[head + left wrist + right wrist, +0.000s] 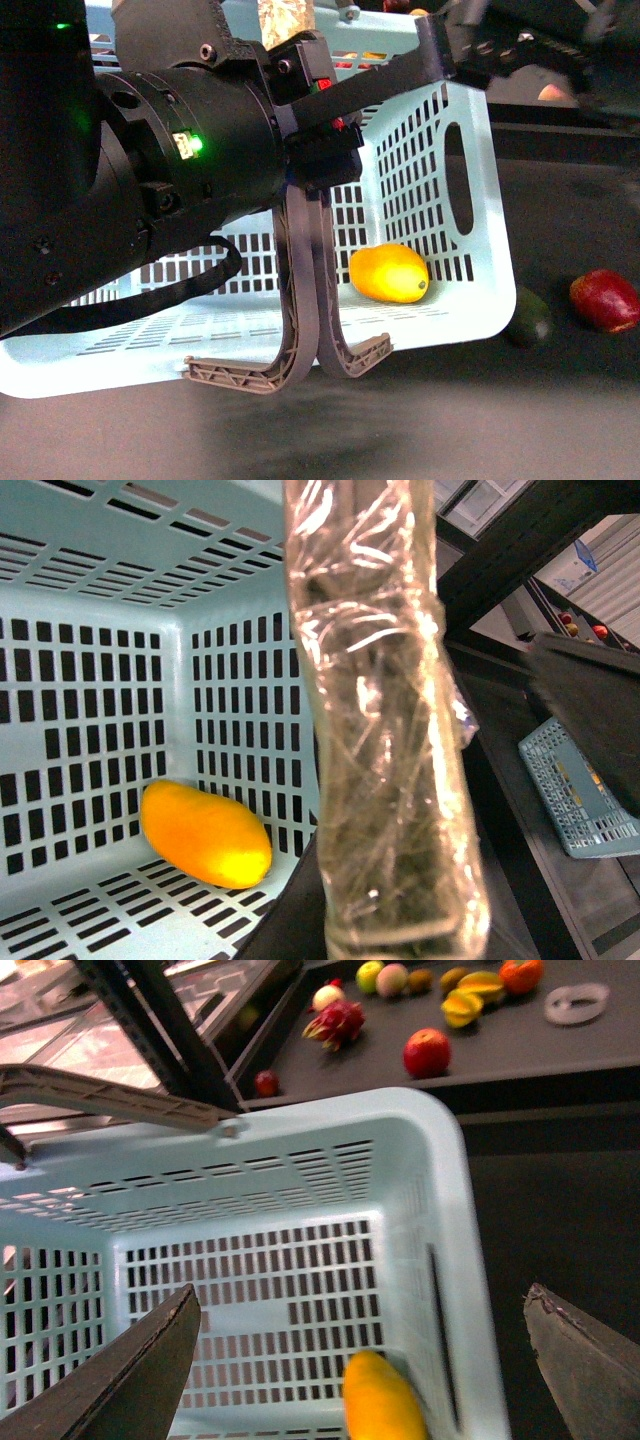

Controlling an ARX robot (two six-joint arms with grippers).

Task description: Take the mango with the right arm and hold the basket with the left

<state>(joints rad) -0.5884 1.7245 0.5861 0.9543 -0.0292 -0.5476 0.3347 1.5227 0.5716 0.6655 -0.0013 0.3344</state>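
The light turquoise basket [480, 130] is held upright by its handles, its open mouth facing up. The yellow-orange mango [389, 273] rests inside it on the bottom; it also shows in the wrist views as the mango [205, 835] and the mango [380, 1402]. My bulky black left arm fills the left of the front view. Its left gripper [310, 95] is shut on the basket's raised handles, with the film-wrapped finger [380, 730] against the basket [90, 680]. My right gripper [360, 1305] hangs wide open over the basket [300, 1130], above the mango and not touching it.
Two grey-brown handles [300, 300] rise across the basket's mouth. A dark green fruit [528, 318] and a red fruit [604, 300] lie on the dark surface to the right. A shelf beyond holds several fruits, including a red one [427, 1052]. A small blue crate [580, 790] sits lower down.
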